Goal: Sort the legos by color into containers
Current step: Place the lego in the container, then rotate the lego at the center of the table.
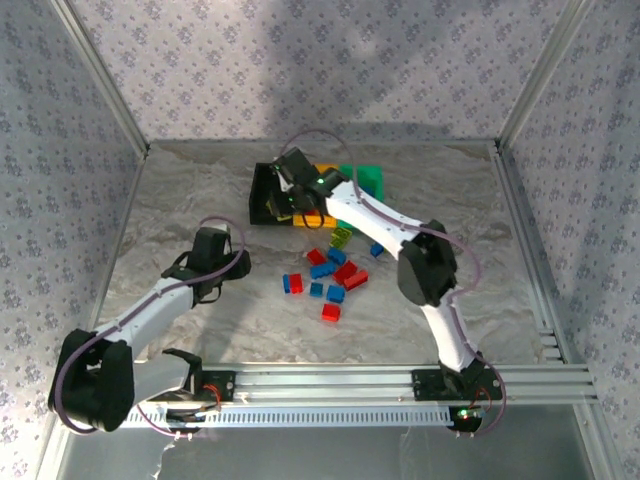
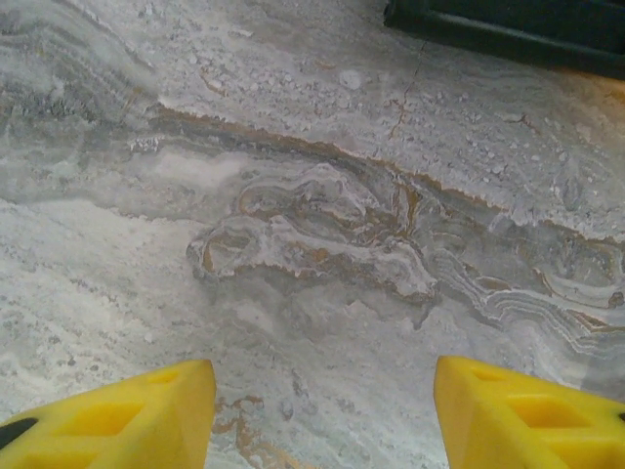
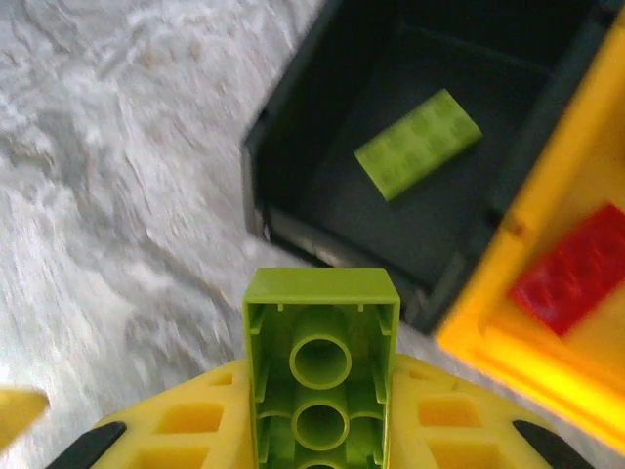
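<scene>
Reaching far and left in the top view, the right arm puts the right claw (image 1: 290,185) over the black bin (image 1: 262,205), leftmost of three joined bins, with the yellow-orange bin (image 1: 325,170) and teal bin (image 1: 370,180) to its right. The loose legos (image 1: 330,275) lie scattered on the tabletop (image 1: 180,190) nearer in, and the left claw (image 1: 212,250) hangs left of them. In the left wrist view that claw is spread wide and empty above bare marbled surface. In the right wrist view the claw is clenched on a lime brick (image 3: 320,362), its long axis running along the fingers (image 3: 186,420). The black bin's mouth lies just ahead and right, holding another lime brick (image 3: 418,144), while a red brick (image 3: 571,269) rests in the yellow-orange one. A short advance should clear the near rim, the only obstacle.
</scene>
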`<action>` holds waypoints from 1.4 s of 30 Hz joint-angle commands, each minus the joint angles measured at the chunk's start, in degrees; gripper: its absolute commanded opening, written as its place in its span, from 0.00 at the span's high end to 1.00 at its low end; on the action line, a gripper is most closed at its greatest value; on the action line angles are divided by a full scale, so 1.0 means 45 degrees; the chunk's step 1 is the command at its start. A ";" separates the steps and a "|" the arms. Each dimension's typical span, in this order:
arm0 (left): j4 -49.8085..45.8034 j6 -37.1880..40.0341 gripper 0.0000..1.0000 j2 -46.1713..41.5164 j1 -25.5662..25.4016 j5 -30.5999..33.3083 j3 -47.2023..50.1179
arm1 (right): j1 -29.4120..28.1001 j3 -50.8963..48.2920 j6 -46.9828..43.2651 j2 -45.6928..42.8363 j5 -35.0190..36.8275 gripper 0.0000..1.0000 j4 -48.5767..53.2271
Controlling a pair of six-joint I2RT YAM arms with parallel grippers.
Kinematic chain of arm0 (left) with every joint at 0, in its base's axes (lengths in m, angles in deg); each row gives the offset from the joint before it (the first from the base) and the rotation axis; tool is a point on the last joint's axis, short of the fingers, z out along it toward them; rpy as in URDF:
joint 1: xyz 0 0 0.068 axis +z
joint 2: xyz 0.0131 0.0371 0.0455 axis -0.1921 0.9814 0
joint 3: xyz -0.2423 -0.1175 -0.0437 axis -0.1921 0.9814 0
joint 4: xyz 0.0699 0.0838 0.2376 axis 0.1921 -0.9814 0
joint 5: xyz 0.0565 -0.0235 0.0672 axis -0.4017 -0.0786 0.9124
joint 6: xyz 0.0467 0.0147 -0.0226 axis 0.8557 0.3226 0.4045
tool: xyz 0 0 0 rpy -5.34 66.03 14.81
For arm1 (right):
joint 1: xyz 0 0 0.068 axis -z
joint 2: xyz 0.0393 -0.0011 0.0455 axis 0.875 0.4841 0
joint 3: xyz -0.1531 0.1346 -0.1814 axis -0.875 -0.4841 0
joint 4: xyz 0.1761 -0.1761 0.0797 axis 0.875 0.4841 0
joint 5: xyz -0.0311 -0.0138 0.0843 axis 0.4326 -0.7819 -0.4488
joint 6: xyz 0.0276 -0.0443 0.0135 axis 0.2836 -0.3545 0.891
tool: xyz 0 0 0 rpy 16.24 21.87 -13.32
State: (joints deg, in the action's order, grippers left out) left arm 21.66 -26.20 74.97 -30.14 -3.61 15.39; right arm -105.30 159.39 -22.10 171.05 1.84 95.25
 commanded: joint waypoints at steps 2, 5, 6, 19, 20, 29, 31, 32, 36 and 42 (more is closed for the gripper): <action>0.0735 0.0296 0.39 0.0065 0.0097 -0.0387 -0.0012 | 0.0233 0.3903 0.0148 0.2575 -0.0646 0.75 0.1298; 0.0895 0.0232 0.39 0.0082 0.0097 -0.0476 0.0057 | 0.0381 0.6314 0.0513 0.4073 -0.0713 0.74 0.1673; 0.0932 0.0247 0.39 0.0118 0.0098 -0.0526 0.0058 | 0.0399 0.6589 0.0622 0.4288 -0.0660 0.73 0.1485; 0.0781 0.0340 0.39 -0.0267 0.0097 -0.0401 0.0077 | 0.0241 0.5215 0.0179 0.3118 -0.0173 0.45 0.1020; 0.0783 0.0344 0.39 -0.0267 0.0097 -0.0421 0.0077 | 0.0140 0.4631 0.0052 0.2663 -0.0095 0.45 0.0958; 0.1107 0.0354 0.39 -0.0461 0.0107 -0.0947 0.0289 | -0.0663 -0.4759 -0.0127 -0.3266 0.1052 0.43 -0.1312; 0.1276 0.0364 0.38 -0.0463 0.0079 -0.1174 0.0348 | -0.0598 -0.6772 0.0150 -0.4484 0.1080 0.43 -0.1653; 0.1348 0.0384 0.38 -0.0463 0.0078 -0.1283 0.0369 | -0.0569 -0.7506 0.0253 -0.4883 0.1167 0.43 -0.1636; 0.1682 0.0412 0.38 -0.0402 0.0059 -0.1791 0.0466 | -0.0349 -1.0057 0.0566 -0.6403 0.1729 0.42 -0.1516; 0.1888 0.0462 0.38 -0.0273 0.0019 -0.2062 0.0497 | 0.0689 -1.1520 0.0745 -0.7201 0.1298 0.46 -0.1975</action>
State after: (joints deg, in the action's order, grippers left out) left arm 28.18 -24.89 73.70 -30.10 -11.13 17.57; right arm -103.68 108.47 -19.94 141.08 7.44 88.39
